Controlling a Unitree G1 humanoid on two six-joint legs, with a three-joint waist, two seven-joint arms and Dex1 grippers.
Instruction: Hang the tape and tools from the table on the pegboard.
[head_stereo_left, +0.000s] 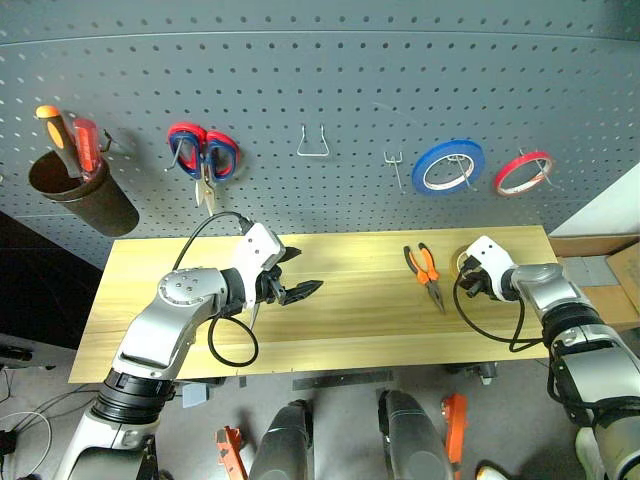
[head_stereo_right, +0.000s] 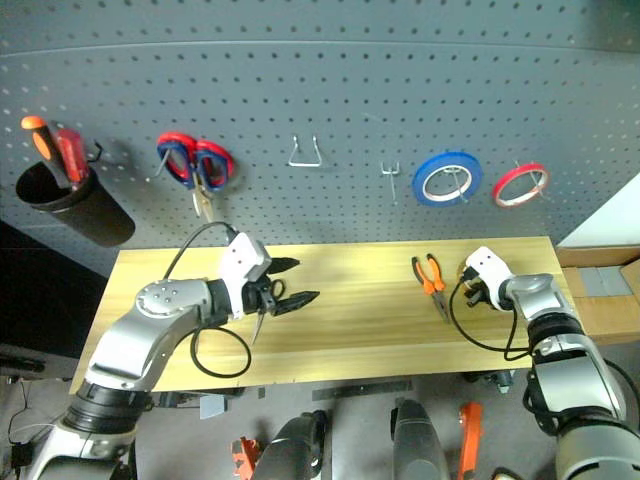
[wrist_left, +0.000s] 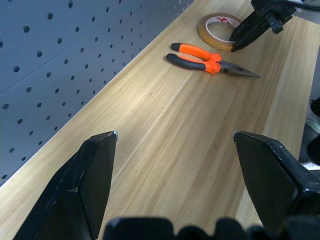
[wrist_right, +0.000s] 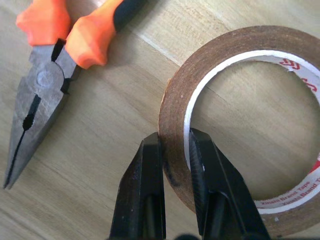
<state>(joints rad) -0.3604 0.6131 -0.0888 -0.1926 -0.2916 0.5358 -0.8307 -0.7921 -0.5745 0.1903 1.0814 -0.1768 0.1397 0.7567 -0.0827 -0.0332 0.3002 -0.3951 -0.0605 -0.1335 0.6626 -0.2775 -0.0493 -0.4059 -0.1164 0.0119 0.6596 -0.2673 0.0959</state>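
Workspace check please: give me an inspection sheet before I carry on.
Surface: table, light wood, level.
Job's things: tape flat on table; pliers lying beside it, apart; pegboard with free hooks.
Clutter: blue tape, red tape, red-and-blue scissors, cup of screwdrivers, all hung.
Grippers: left gripper open, holding nothing; right gripper shut on tape's wall.
Cables: black loops at both wrists.
Surroundings: nothing seen.
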